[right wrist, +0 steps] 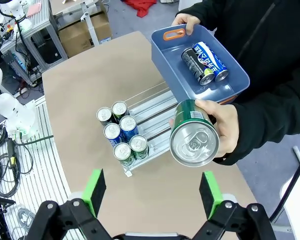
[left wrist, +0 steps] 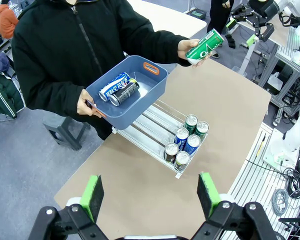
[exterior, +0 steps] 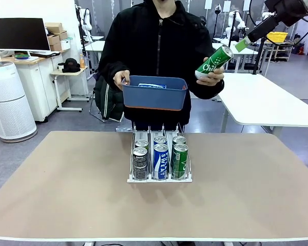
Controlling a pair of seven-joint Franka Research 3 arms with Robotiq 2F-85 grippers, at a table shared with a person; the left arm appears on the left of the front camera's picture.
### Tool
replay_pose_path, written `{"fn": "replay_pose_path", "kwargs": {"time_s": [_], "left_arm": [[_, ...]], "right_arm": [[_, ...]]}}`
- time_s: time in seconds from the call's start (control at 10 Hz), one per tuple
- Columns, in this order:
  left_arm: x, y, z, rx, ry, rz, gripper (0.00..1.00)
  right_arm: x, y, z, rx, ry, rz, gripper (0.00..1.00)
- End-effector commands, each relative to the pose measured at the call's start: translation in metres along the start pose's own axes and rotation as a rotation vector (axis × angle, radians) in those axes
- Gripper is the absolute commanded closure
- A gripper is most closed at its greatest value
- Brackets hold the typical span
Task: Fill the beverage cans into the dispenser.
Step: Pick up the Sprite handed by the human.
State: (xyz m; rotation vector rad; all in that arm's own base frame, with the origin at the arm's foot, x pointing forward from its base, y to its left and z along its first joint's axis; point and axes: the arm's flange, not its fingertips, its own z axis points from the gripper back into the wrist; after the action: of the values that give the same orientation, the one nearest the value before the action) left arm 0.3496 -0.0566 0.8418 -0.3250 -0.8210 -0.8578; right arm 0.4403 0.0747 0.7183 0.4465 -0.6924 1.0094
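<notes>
Your right gripper (right wrist: 152,192) and left gripper (left wrist: 150,196) both gape empty, so take the green can (right wrist: 195,137) the person's hand (right wrist: 227,127) offers beside the bin (right wrist: 160,50) across its mid-body: light, slick, dents easily.

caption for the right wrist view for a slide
A hand holds a green can toward the open right gripper; dispenser holds six cans.

A black zip-front jacket (exterior: 180,48) clothes the person (exterior: 143,56); left tool (left wrist: 151,194) and right tool (right wrist: 152,192) are black, green-padded.
</notes>
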Motion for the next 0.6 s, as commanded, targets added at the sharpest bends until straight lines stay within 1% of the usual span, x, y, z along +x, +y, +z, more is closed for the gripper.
{"fn": "replay_pose_path", "kwargs": {"time_s": [0.0,0.2,0.5], "left_arm": [[0.001,0.000,0.001,-0.010,-0.016,0.015,0.00],[0.001,0.000,0.001,-0.010,-0.016,0.015,0.00],[0.001,0.000,0.001,-0.010,-0.016,0.015,0.00]], "right_arm": [[0.000,0.000,0.000,0.000,0.000,0.000,0.00],[-0.003,-0.010,-0.013,-0.032,-0.002,0.041,0.00],[0.000,-0.025,-0.028,-0.038,0.004,0.059,0.00]]}}
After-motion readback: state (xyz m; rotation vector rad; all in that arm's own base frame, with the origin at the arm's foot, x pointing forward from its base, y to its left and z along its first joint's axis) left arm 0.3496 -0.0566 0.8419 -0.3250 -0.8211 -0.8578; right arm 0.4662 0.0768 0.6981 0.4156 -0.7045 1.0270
